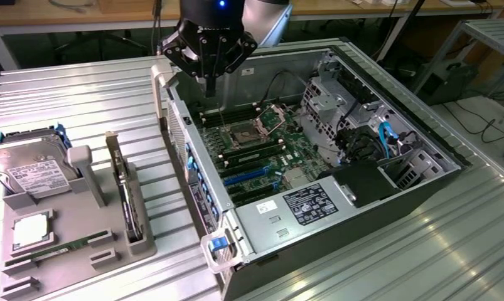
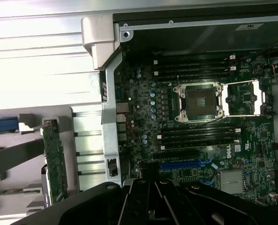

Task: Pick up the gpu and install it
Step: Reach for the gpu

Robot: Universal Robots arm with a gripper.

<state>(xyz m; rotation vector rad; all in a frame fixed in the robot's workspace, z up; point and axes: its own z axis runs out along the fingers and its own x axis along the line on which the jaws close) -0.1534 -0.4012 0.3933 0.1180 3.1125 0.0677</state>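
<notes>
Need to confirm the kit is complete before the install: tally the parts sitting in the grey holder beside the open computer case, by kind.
Hard drive: 1
gpu: 1
Processor chip: 1
Memory stick: 1
Total: 4

Shows dark green on the thin flat expansion card, bright blue on the long plastic motherboard slots, ribbed silver across the metal table.
</notes>
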